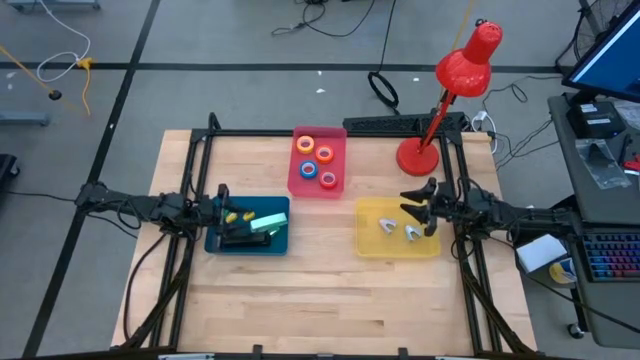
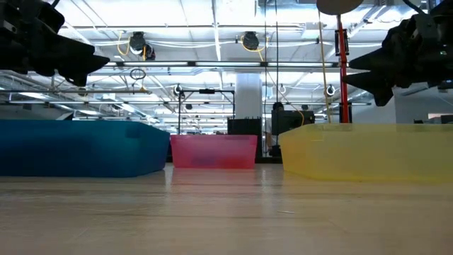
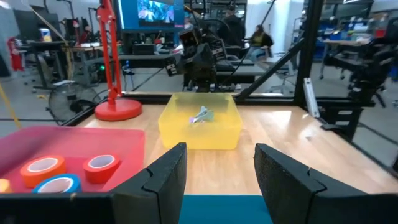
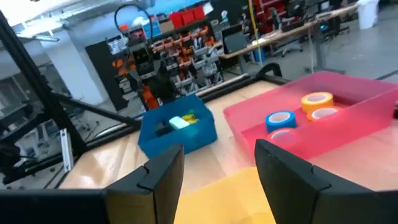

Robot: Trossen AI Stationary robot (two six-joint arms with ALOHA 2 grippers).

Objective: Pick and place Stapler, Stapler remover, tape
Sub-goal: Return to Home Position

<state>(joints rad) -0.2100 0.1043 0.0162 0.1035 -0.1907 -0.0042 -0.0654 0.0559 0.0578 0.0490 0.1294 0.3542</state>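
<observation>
**Both grippers hang empty at the table's sides**

The left gripper (image 3: 221, 150) hovers over the left edge of the blue bin (image 1: 275, 244), its fingers spread apart with nothing between them. The right gripper (image 4: 219, 148) hovers over the right edge of the yellow bin (image 1: 395, 249), also parted and empty.

The staplers lie in the blue bin at the table's (image 1: 320, 295) left: a green one (image 1: 268, 224), a yellow one (image 1: 238, 215) and a dark one (image 1: 235, 238). Two small staple removers (image 1: 386, 226) rest in the yellow bin on the right. The tape rolls (image 1: 308, 168) sit in the pink bin (image 1: 336, 139) at the far middle, well apart from both grippers.

A red desk lamp (image 1: 418, 156) stands on the far right corner, just beside the pink bin and beyond the yellow one, with its head leaning out past the far edge. Black frame rails (image 1: 200, 170) run along both sides of the table. A person (image 3: 261, 40) sits in the room beyond.
</observation>
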